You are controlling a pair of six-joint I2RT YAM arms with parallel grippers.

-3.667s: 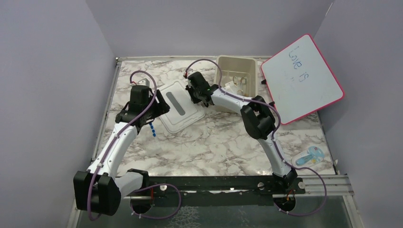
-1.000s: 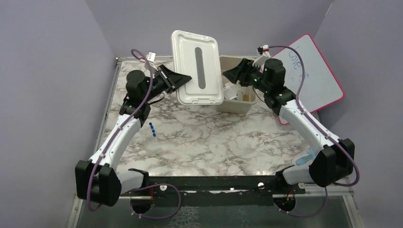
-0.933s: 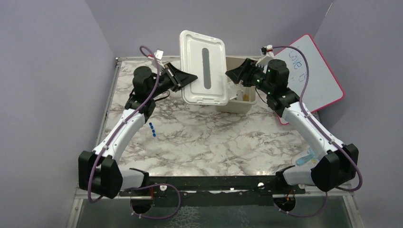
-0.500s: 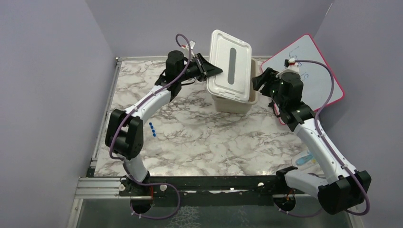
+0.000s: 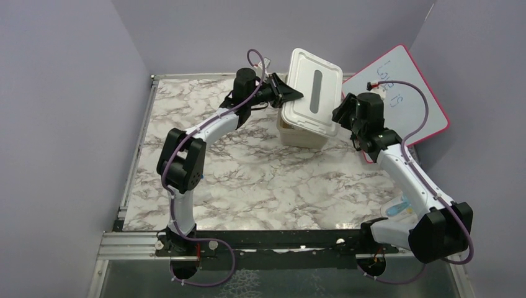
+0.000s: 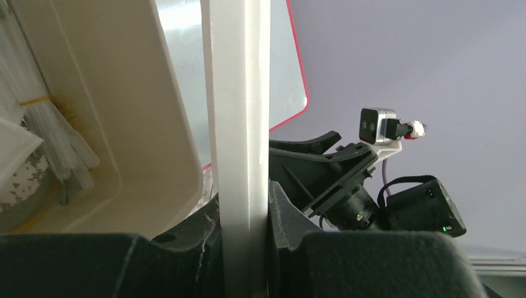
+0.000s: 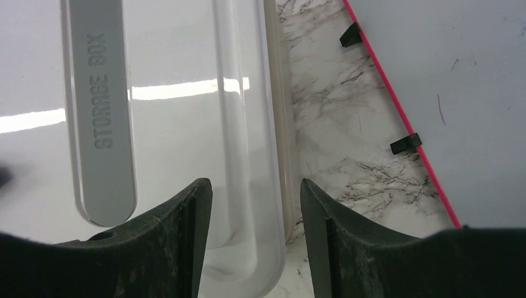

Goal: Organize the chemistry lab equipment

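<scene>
My left gripper is shut on the left edge of the white lid, which it holds tilted over the beige tub. In the left wrist view the lid's rim runs edge-on between the pads. Beneath it, a banded bundle of clear tubes and a bagged item lie inside the tub. My right gripper stands open at the lid's right edge. In its own view the right gripper has its fingers on either side of the lid's raised border, with the tub rim beside it.
The pink-framed whiteboard leans at the back right, just behind my right gripper, and its edge shows in the right wrist view. A blue-and-clear packet lies near the right arm's base. Purple walls close in the table on three sides.
My left arm has swung the lid rightward from the table's middle and brought it up over the tub. My right gripper has moved to the tub's right side and opened wider.
</scene>
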